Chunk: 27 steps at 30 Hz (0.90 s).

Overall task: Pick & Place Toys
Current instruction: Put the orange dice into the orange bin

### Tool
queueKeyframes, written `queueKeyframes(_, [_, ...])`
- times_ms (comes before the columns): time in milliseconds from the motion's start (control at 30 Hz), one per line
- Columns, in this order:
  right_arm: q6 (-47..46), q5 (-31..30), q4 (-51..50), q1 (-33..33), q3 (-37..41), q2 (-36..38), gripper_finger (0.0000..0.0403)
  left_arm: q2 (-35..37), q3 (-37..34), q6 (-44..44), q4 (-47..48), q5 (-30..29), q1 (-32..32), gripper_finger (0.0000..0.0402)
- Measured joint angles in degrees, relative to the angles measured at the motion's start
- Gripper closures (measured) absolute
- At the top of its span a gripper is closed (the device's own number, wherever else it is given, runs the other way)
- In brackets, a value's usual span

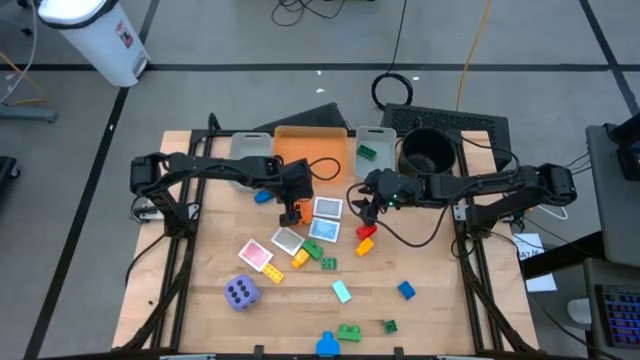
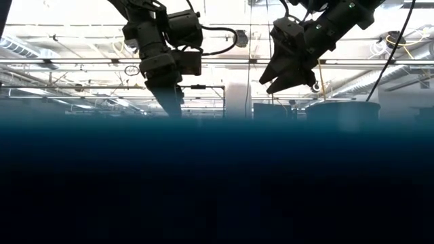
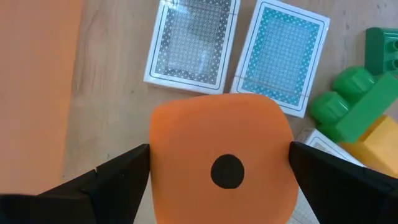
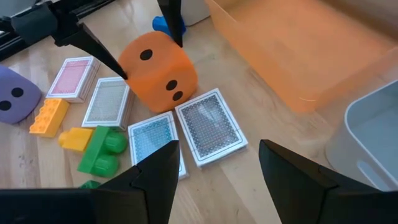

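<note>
An orange foam die (image 3: 221,155) with dark pips rests on its bottom face on the wooden table, beside a grey-backed card (image 3: 191,43) and a teal-backed card (image 3: 281,56). My left gripper (image 1: 292,208) points steeply down over it, open. Its two fingers (image 4: 93,45) stand on either side of the die (image 4: 158,68); I cannot tell whether they touch it. My right gripper (image 1: 362,207) hangs open above the table right of the cards, with nothing between its fingers. A purple die (image 1: 240,292) sits near the front left.
An orange bin (image 1: 310,145), two grey bins (image 1: 252,146) (image 1: 375,150) and a black bowl (image 1: 428,150) line the far edge. Further cards (image 1: 256,254) and small bricks, yellow (image 1: 300,258), green (image 1: 326,263), blue (image 1: 406,290) and red (image 1: 365,232), lie scattered over the middle and front.
</note>
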State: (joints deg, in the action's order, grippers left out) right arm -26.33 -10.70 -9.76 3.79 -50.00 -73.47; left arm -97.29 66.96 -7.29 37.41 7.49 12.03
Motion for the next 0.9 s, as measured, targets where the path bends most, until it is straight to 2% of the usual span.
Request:
queueKeyframes(333, [0.0,0.0,0.0,0.0,0.0,0.0,0.0193,-0.1,0.0,-0.3,0.6,-0.5,0.4,0.0037])
queueKeyframes(567, [0.0,0.0,0.0,0.0,0.0,0.0,0.0193,-0.2,-0.1,-0.7,0.6,1.5,1.8,0.0023])
queueKeyframes(700, [0.0,0.0,0.0,0.0,0.0,0.0,0.0193,0.7,-0.3,-4.5,1.7,3.3,2.3,0.0020])
queueKeyframes(900, [0.0,0.0,-0.3,0.0,0.0,0.0,0.0193,1.7,-0.3,-9.2,3.8,0.3,1.0,0.0032])
